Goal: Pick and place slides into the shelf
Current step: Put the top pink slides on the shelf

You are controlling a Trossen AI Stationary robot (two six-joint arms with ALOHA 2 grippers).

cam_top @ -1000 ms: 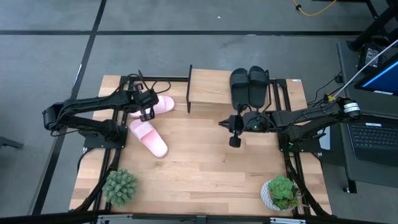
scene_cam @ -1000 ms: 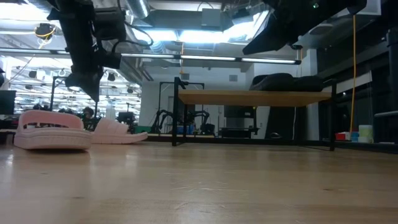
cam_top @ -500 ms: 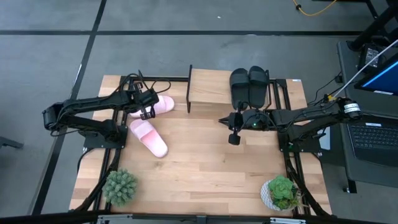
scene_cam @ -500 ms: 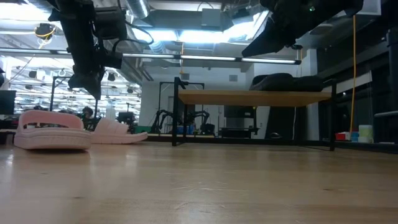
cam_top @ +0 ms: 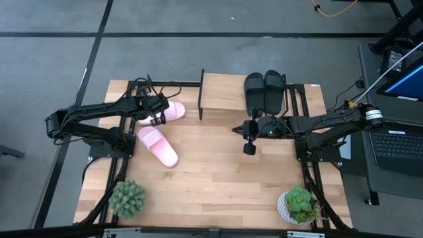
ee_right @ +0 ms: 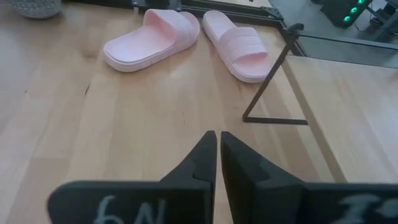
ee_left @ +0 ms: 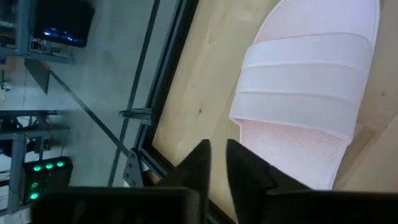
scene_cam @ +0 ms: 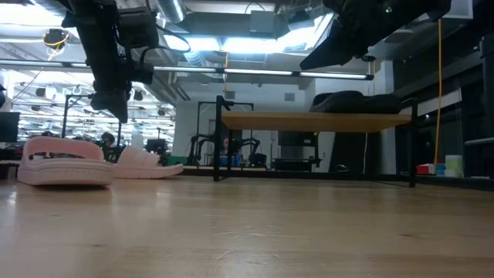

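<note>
2 black slides (cam_top: 264,92) sit on the shelf (cam_top: 221,93); 2 pink slides (cam_top: 158,129) remain on the table beneath the empty, nearly closed left gripper (cam_top: 157,112). Right gripper (cam_top: 249,137), closed, waits.

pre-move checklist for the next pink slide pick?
1. Black slides on the shelf: ok.
2. Both pink slides on the table, apart: far one, near one: ok.
3. Left tool over the far pink slide: ok.
4. Left tool open for a grasp: not ok, fingers nearly together.
5. Right tool empty and clear of the pink slides: ok.
6. Free shelf space beside the black slides: ok.
</note>
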